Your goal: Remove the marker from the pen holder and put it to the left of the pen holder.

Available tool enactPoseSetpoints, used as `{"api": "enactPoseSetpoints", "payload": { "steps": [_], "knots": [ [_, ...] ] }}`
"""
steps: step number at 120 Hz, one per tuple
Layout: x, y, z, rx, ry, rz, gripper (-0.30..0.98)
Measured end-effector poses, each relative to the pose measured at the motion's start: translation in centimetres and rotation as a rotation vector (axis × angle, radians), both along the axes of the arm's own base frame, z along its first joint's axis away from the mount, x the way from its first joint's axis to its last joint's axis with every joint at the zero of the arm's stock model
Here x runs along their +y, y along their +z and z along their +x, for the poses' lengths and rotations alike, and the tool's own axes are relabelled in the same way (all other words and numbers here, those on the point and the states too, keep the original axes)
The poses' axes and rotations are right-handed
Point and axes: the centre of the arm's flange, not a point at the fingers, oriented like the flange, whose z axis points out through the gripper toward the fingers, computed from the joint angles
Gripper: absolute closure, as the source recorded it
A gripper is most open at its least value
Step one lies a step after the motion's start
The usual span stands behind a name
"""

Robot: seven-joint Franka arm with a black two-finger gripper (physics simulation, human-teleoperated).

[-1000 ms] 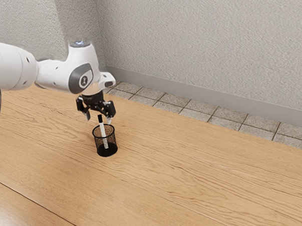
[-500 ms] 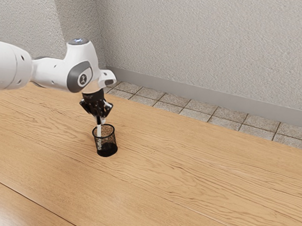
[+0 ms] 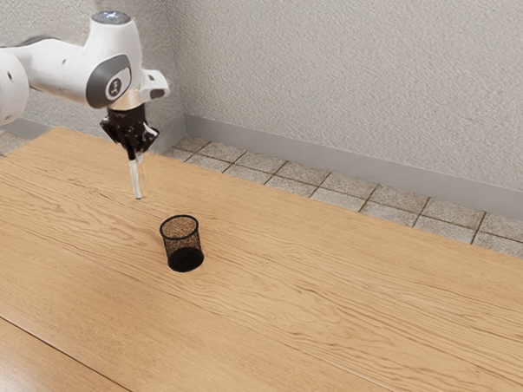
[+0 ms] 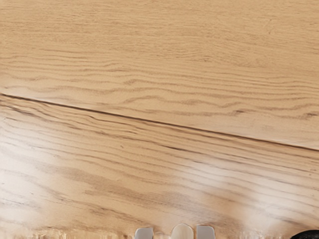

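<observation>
Gripper (image 3: 136, 158): fingers narrow, clamping the marker (image 3: 139, 184)
Holder (image 3: 180, 238): stands upright on the table (image 3: 327, 294)
Marker: hangs nearly upright, out of the holder

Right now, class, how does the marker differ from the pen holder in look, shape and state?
The marker shows white; the pen holder is black mesh.
The marker is a slim stick; the pen holder is a wider, open-topped cup.
The marker is gripped by the end effector; the pen holder stands on the table.
Both are roughly upright.
</observation>
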Motion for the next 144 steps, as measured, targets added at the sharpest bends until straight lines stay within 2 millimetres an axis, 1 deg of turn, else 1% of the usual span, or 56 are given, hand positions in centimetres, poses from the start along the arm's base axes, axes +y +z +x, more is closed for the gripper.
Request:
{"api": "enactPoseSetpoints", "payload": {
  "steps": [3,7,12,17,20,24,30,37,46,52,56,68,72,74,76,80,83,86,91,95,98,103,108,117,121,134,139,144],
  "knots": [
    [1.1,-0.9,0.4,0.027,0.015,0.000,0.75],
    [2.0,-2.0,1.1,0.062,0.027,-0.006,0.75],
    [2.3,-3.4,2.2,0.108,0.031,-0.021,0.76],
    [2.5,-4.5,3.9,0.149,0.030,-0.034,0.76],
    [2.5,-5.3,4.4,0.178,0.029,-0.044,0.76],
    [2.7,-6.7,4.7,0.223,0.029,-0.064,0.76],
    [3.9,-9.5,4.9,0.289,0.034,-0.106,0.76],
    [4.4,-11.4,5.0,0.348,0.030,-0.146,0.76],
    [5.1,-13.1,4.9,0.410,0.024,-0.196,0.76],
    [5.4,-13.9,4.6,0.445,0.018,-0.218,0.76],
    [5.4,-14.1,4.4,0.462,0.013,-0.230,0.68],
    [5.4,-13.6,3.9,0.494,-0.004,-0.248,0.46],
    [5.2,-12.0,3.8,0.485,-0.012,-0.244,0.39],
    [5.0,-10.4,3.8,0.468,-0.019,-0.234,0.36],
    [4.7,-8.5,3.6,0.449,-0.026,-0.224,0.33],
    [2.8,-3.1,2.8,0.391,-0.056,-0.189,0.28],
    [0.9,1.8,1.4,0.333,-0.083,-0.153,0.25],
    [-1.0,6.4,-0.5,0.265,-0.111,-0.121,0.22],
    [-3.0,12.5,-3.7,0.151,-0.147,-0.084,0.19],
    [-4.7,16.6,-5.8,0.070,-0.177,-0.063,0.16],
    [-5.9,19.3,-7.4,0.020,-0.194,-0.051,0.14],
    [-7.6,22.7,-9.5,-0.032,-0.210,-0.039,0.12],
    [-9.2,24.6,-11.0,-0.055,-0.225,-0.033,0.10],
    [-11.4,26.2,-12.4,-0.062,-0.238,-0.016,0.07],
    [-11.6,26.4,-12.8,-0.057,-0.229,-0.011,0.06],
    [-11.3,26.5,-13.7,-0.033,-0.175,-0.004,0.03],
    [-11.8,26.5,-14.0,-0.024,-0.169,-0.004,0.03],
    [-12.8,26.4,-14.3,-0.014,-0.173,-0.005,0.02]
  ]
}}
